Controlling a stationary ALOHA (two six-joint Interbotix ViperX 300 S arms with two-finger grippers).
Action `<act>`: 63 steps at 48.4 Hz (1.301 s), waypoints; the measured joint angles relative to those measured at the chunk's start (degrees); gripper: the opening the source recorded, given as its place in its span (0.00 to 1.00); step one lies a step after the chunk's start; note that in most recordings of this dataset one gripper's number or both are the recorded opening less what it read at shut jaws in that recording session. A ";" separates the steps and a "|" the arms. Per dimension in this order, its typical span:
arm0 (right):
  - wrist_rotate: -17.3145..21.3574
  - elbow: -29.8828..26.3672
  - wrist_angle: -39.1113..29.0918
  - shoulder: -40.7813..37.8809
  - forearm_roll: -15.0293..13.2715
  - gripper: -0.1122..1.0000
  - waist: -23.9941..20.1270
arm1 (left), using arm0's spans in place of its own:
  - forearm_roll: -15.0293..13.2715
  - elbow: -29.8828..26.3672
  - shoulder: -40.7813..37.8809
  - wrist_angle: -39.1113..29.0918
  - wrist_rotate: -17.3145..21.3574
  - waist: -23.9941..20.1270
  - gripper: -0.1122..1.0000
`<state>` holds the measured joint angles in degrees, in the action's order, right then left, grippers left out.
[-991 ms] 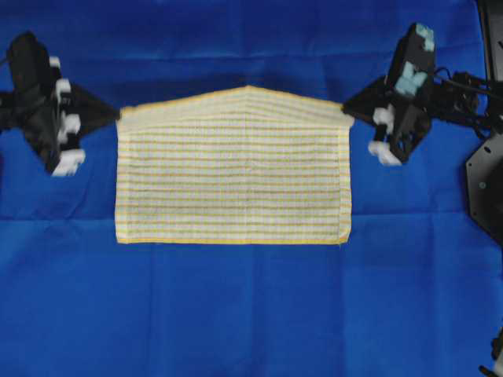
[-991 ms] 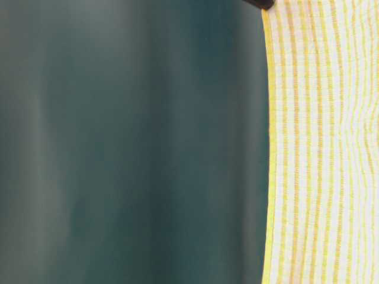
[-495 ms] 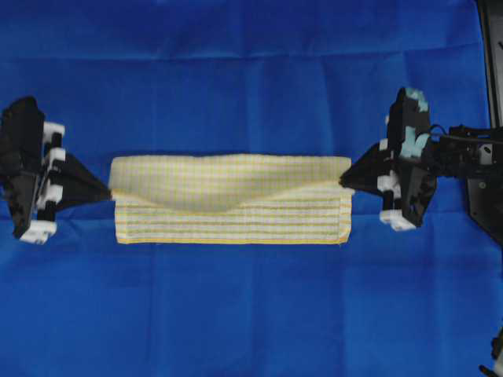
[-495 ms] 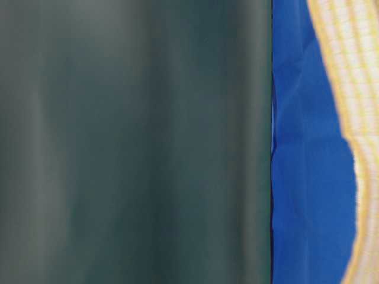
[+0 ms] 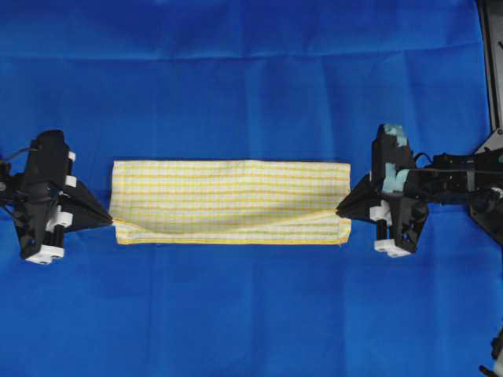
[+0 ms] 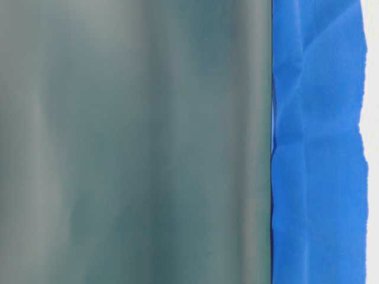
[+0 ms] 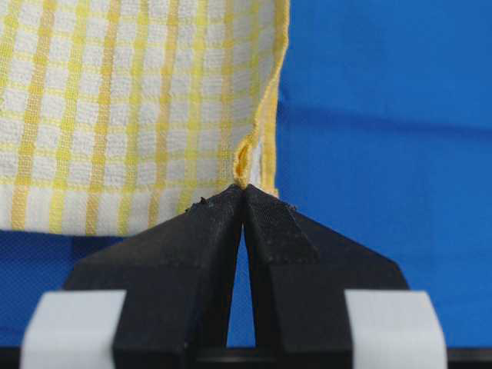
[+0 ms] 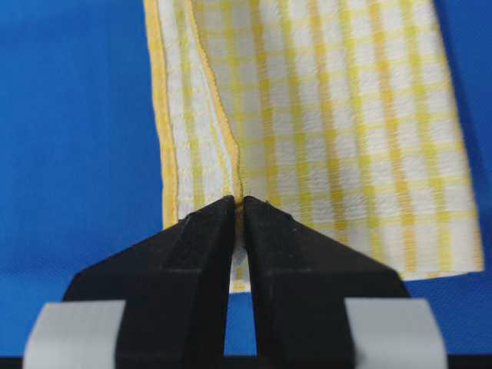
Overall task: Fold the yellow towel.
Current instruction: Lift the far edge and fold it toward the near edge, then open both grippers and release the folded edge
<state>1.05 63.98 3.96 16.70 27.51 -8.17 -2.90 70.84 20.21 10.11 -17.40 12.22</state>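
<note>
Blue cloth (image 5: 251,78) underlies the folded yellow towel (image 5: 228,192).

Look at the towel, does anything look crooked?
A bit. The yellow towel's folded-over layer sags unevenly, so a strip of the lower layer shows. The left gripper and right gripper pinch its corners.

A robot lab: a counter draped in plain blue cloth (image 5: 251,78) runs under and beyond both jaws, black arm hardware (image 5: 483,196) behind them.
</note>
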 measured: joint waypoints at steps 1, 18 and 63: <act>0.00 -0.09 0.00 -0.09 0.00 0.14 -0.18 | 0.00 -0.26 -0.44 -0.09 -0.09 0.00 0.11; -0.09 -0.70 0.00 -0.62 0.18 0.15 -2.72 | 0.00 -1.67 -2.64 -0.09 0.00 0.18 0.13; -2.29 -0.26 -3.78 0.62 -6.06 0.78 18.19 | 0.09 -2.46 -1.85 -2.55 5.98 -17.84 0.81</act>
<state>-1.23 63.72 0.18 17.31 21.45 10.02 -2.81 68.38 18.37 7.56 -11.43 -5.63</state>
